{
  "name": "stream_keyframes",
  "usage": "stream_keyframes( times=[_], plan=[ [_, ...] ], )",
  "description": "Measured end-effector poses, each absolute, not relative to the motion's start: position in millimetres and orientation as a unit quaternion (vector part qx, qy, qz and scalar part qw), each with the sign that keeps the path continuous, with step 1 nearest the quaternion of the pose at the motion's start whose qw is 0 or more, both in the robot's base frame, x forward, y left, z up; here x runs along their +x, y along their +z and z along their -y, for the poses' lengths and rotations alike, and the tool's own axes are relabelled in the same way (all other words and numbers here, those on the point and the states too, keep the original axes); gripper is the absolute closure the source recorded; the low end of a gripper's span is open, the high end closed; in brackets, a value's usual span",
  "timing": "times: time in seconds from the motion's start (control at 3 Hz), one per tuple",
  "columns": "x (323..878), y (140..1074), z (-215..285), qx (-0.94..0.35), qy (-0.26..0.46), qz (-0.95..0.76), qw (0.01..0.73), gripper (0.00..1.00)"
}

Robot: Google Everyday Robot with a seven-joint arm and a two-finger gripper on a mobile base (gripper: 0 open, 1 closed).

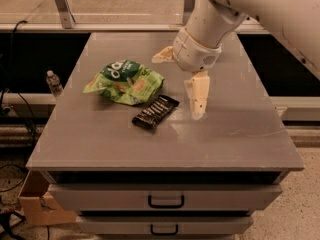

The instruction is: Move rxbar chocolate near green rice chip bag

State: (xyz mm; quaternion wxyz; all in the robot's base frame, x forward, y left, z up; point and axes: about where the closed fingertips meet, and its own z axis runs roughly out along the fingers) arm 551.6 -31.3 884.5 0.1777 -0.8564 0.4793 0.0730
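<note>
The rxbar chocolate (pixel 155 111) is a flat black bar with white print. It lies on the grey table (pixel 240 134), its far end touching the lower right edge of the green rice chip bag (pixel 126 82). The bag is lime green with a dark green top band and lies crumpled left of the table's centre. My gripper (pixel 176 87) hangs just right of the bar, apart from it. It is open and empty: one cream finger (pixel 197 98) points down at the table and the other (pixel 162 56) sticks out to the far left.
My white arm (pixel 260 9) comes in from the upper right and covers the table's far right part. A small water bottle (pixel 53 83) stands beyond the table's left edge, lower down. Two drawers with handles (pixel 165 201) are below the front edge.
</note>
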Motion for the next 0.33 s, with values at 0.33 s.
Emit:
stream_keyframes(
  times=[0.33],
  plan=[
    [564.8,863.9,76.1,-0.832,0.079,-0.52,0.174,0.0]
  ],
)
